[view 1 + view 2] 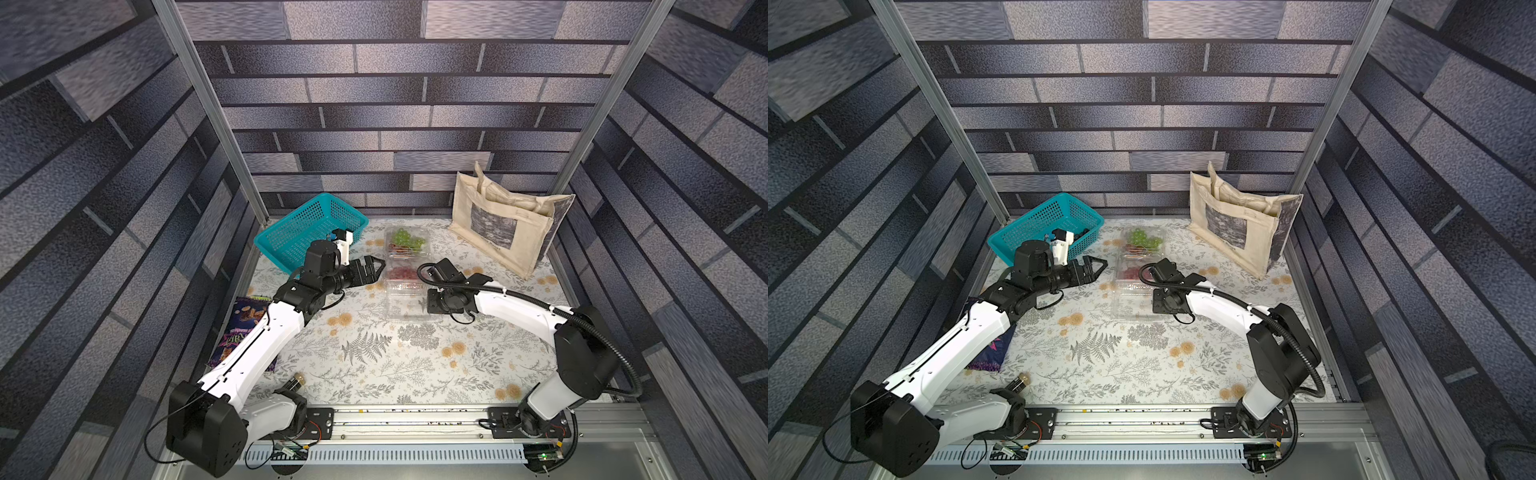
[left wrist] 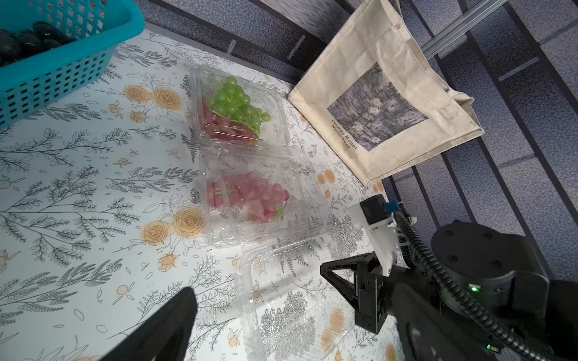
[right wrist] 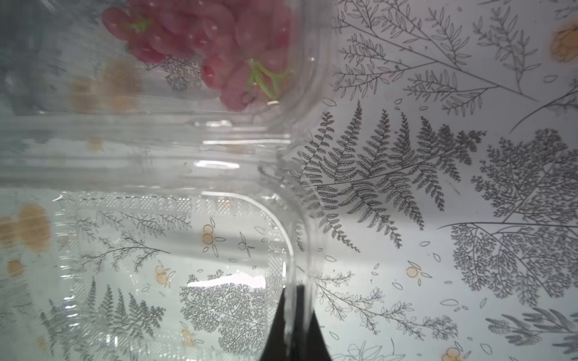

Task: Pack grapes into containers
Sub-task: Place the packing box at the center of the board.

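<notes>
Three clear containers lie in a row on the flowered cloth. The far container (image 1: 405, 243) holds green grapes (image 2: 237, 101) on top of red grapes (image 2: 225, 129). The middle container (image 1: 402, 277) holds red grapes (image 2: 250, 195). The near container (image 2: 291, 300) is empty. My right gripper (image 3: 294, 300) is shut on its clear plastic edge, and shows beside it in a top view (image 1: 431, 302). My left gripper (image 1: 377, 271) hangs open just left of the middle container, its jaws wide. Black grapes (image 2: 22, 40) lie in the teal basket.
The teal basket (image 1: 307, 232) stands at the back left. A beige tote bag (image 1: 503, 224) stands at the back right. A purple snack packet (image 1: 245, 328) lies under the left arm. A small bulb-like object (image 1: 297, 380) sits near the left arm's base.
</notes>
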Robot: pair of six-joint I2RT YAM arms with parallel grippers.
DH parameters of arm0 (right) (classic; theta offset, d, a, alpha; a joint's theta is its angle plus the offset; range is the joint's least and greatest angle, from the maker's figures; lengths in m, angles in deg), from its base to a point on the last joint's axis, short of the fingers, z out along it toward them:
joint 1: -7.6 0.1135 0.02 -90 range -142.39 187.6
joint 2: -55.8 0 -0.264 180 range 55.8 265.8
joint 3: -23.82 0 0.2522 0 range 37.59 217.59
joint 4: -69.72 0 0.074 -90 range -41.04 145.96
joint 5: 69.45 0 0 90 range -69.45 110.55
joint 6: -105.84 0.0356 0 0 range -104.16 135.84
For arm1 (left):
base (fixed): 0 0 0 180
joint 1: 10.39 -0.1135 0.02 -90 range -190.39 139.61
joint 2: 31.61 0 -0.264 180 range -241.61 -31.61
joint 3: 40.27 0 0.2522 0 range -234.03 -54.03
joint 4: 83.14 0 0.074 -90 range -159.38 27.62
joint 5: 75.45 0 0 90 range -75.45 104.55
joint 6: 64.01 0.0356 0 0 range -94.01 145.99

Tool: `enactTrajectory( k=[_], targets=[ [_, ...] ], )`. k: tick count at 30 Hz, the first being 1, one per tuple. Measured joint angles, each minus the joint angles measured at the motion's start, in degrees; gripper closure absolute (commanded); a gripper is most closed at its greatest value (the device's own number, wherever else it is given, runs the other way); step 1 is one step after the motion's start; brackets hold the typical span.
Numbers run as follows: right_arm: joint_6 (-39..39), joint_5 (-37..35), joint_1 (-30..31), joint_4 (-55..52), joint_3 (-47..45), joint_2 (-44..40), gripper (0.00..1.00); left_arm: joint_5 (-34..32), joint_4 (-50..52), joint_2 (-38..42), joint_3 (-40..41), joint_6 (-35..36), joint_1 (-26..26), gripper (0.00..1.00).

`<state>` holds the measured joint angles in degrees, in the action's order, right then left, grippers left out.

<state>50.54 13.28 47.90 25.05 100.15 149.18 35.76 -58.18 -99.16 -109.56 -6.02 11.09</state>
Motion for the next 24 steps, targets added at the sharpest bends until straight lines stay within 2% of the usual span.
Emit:
enactTrajectory(
  k=[9, 24],
  targets=[
    [1.51, -0.26, 1.44, 1.49, -2.82, 1.95, 0.96, 0.13, -0.02, 0.0, 0.33, -0.22, 0.0, 0.0],
    [3.89, -0.22, 3.08, 3.89, -3.06, 5.88, 0.84, 0.87, -0.02, 0.0, 0.44, -0.59, 0.0, 0.0]
  ],
)
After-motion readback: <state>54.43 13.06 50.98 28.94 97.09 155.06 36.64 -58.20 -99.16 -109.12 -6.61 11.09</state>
